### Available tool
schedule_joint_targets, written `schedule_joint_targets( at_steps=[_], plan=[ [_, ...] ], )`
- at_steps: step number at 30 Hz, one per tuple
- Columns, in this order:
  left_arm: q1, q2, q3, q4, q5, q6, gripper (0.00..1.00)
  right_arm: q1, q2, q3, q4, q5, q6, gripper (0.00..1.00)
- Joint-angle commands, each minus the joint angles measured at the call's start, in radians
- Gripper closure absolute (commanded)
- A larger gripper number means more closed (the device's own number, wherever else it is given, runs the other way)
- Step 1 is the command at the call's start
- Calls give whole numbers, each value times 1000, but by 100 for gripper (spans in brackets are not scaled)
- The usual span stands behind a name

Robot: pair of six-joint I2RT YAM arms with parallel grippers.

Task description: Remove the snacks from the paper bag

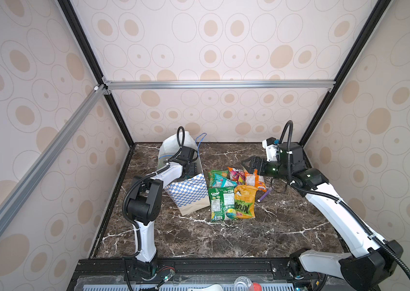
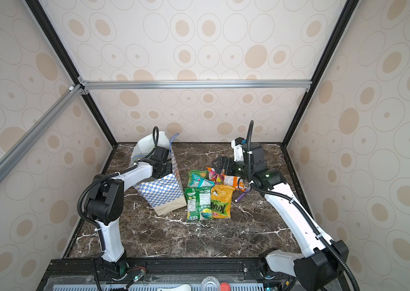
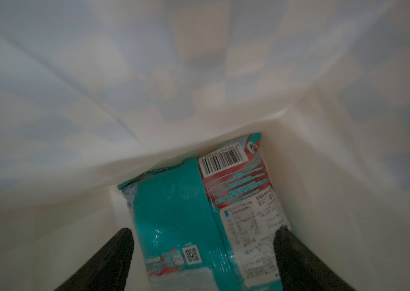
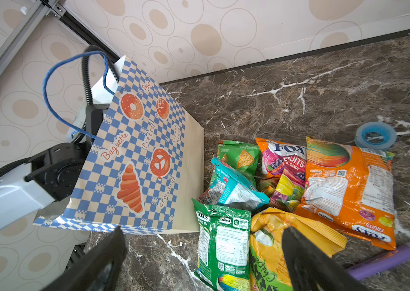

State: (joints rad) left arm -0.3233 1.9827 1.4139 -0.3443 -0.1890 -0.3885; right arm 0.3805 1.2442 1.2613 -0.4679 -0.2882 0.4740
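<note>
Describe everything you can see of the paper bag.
The paper bag is white paper with a blue-and-white checkered front printed with orange pastries, a plain tan bottom strip and blue cord handles. It stands mouth-up on the marble table. The left gripper reaches inside, open, either side of a teal packet.

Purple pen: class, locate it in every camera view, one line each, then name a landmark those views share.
Top view: purple pen lies right of the yellow packet.
Top view: pen likewise right of that packet.
Left wrist: absent; this camera looks inside the paper bag.
Right wrist: pen lies beside the orange packet.
Shared landmark: the orange packet, next to the pen wherever it shows.
</note>
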Motion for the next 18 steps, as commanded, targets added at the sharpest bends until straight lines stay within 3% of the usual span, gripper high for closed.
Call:
schedule_joint_targets(
  at_steps=[1,14,18],
  plan=[
    [17,33,20,-3,-4,20,11,5,-11,8,-14,7,6,0],
    [27,166,67,-75,94,30,10,6,-1,12,-16,-2,16,0],
    [30,196,86,-110,84,17,20,4,-5,9,-16,-2,23,0]
  ],
)
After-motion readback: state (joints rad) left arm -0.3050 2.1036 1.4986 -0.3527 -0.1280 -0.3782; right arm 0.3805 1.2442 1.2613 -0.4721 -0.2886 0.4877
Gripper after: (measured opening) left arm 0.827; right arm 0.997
